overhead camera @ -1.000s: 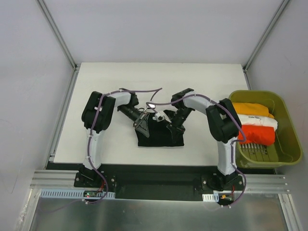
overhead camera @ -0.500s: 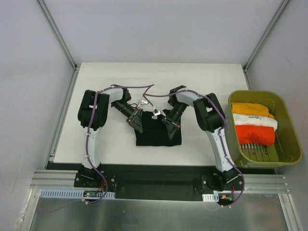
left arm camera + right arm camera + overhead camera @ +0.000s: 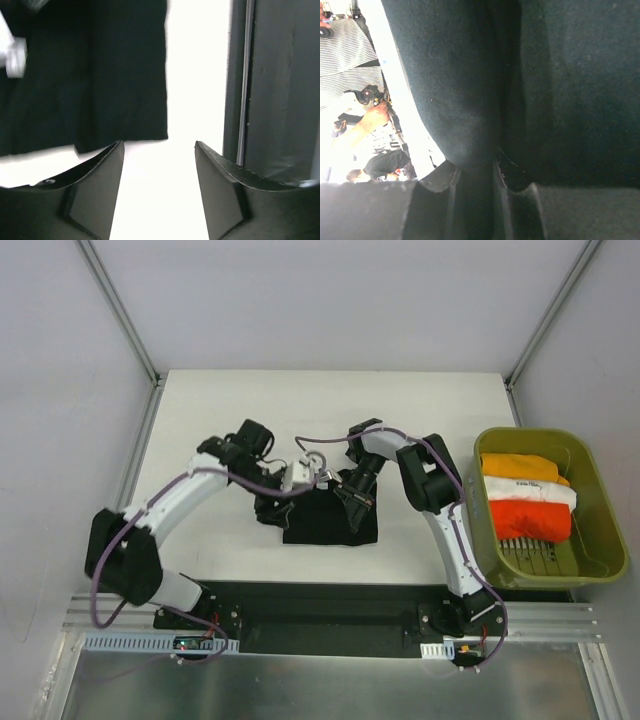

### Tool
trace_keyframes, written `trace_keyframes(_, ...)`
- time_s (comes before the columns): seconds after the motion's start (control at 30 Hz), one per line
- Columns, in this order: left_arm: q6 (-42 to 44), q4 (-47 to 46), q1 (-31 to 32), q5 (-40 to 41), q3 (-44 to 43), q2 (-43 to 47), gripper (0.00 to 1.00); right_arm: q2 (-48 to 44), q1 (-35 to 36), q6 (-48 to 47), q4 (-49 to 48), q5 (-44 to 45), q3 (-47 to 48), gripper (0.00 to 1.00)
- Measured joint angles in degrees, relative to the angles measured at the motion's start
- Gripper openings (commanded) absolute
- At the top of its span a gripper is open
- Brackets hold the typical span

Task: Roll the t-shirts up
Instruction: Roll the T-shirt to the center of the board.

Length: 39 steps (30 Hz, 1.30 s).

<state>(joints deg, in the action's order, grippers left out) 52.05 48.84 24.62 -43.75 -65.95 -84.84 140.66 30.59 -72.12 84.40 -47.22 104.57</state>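
I take the black t-shirt (image 3: 325, 527) as my mark; it lies folded into a compact dark block on the white table (image 3: 230, 400), close to the near edge and between my two arms.

My right gripper (image 3: 357, 502) is down on the shirt's right part; in the right wrist view that gripper (image 3: 476, 172) is narrow, its fingers (image 3: 437, 181) pinched on a rounded fold of the black t-shirt (image 3: 455, 90), and the cloth fills nearly the whole frame.

My left gripper (image 3: 270, 510) sits at the shirt's left edge; in the left wrist view this gripper (image 3: 158, 145) stands wide, with only bare white table (image 3: 195, 75) between its fingers (image 3: 97, 180); it grips no cloth; the black t-shirt (image 3: 100, 75) lies just beyond the fingertips, its straight edge and one corner clear against the white.

Well to the right of the black shirt stands the olive-green tub (image 3: 598, 490), off the table's right side; inside it three more shirts lie side by side, the orange t-shirt (image 3: 520, 465) farthest back, the white t-shirt (image 3: 535, 492) in the middle, and the red-orange t-shirt (image 3: 530, 521) nearest; each touches its neighbour, and I cannot tell how tightly they are wound.
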Motion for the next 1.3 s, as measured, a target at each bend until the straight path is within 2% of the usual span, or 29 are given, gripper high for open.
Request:
trace_keyframes(0.1, 1.64, -6.60, 8.02, 3.96, 7.23, 9.01, 0.60, 0.59, 0.00, 0.83, 0.52, 0.11, 0.68, 0.02)
trace_keyframes(0.27, 1.99, -15.74, 15.32, 10.01, 14.71, 11.47, 0.61, 0.87, 0.00, 1.53, 0.87, 0.22, 0.87, 0.02)
trace_keyframes(0.5, 2.10, -27.96, 21.09, 17.42, 22.75, 11.10, 0.61, 1.20, 0.00, 2.25, 1.14, 0.26, 1.18, 0.02)
trace_keyframes(0.73, 5.55, -37.18, 22.23, 24.57, 28.13, 5.60, 0.59, 1.38, 0.00, 2.75, 1.25, 0.24, 1.22, 0.02)
trace_keyframes(0.77, 5.88, -37.88, 22.32, 25.33, 28.17, 4.68, 0.57, 1.42, 0.00, 2.89, 1.27, 0.24, 1.25, 0.02)
trace_keyframes(0.8, 5.97, -38.69, 22.29, 25.68, 28.13, 4.44, 0.47, 1.46, 0.00, 2.93, 1.38, 0.26, 1.25, 0.02)
trace_keyframes(0.9, 6.97, -40.00, 22.32, 26.34, 28.17, 3.91, 0.30, 1.51, 0.00, 3.10, 1.40, 0.26, 1.25, 0.04)
trace_keyframes(0.93, 7.43, -40.26, 22.32, 26.47, 28.15, 3.58, 0.15, 1.51, 0.00, 3.13, 1.40, 0.28, 1.25, 0.05)
trace_keyframes(0.97, 7.67, -40.46, 22.32, 26.71, 28.06, 3.34, 0.05, 1.51, -0.02, 3.13, 1.40, 0.26, 1.25, 0.06)
trace_keyframes(1.0, 8.04, -40.52, 22.32, 27.30, 27.74, 2.80, 0.00, 1.51, -0.02, 3.13, 1.40, 0.28, 1.25, 0.06)
trace_keyframes(1.03, 7.93, -39.93, 22.32, 27.56, 26.99, 2.21, 0.00, 1.51, -0.07, 3.13, 1.42, 0.28, 1.25, 0.07)
trace_keyframes(1.07, 7.98, -39.01, 22.29, 27.56, 25.90, 1.60, 0.00, 1.49, -0.39, 3.10, 1.44, 0.24, 1.25, 0.19)
trace_keyframes(1.1, 7.74, -38.18, 22.27, 27.47, 25.03, 1.05, 0.00, 1.44, -0.66, 3.08, 1.44, 0.20, 1.25, 0.95)
trace_keyframes(1.23, 6.25, -34.80, 21.44, 24.70, 21.31, -1.16, 0.00, -1.57, -3.74, 5.03, 1.75, -2.34, 3.43, 0.95)
trace_keyframes(1.3, 5.40, -32.79, 20.50, 22.38, 19.65, -1.86, 0.00, -6.08, -6.93, 3.37, -1.86, 1.33, 9.92, 0.95)
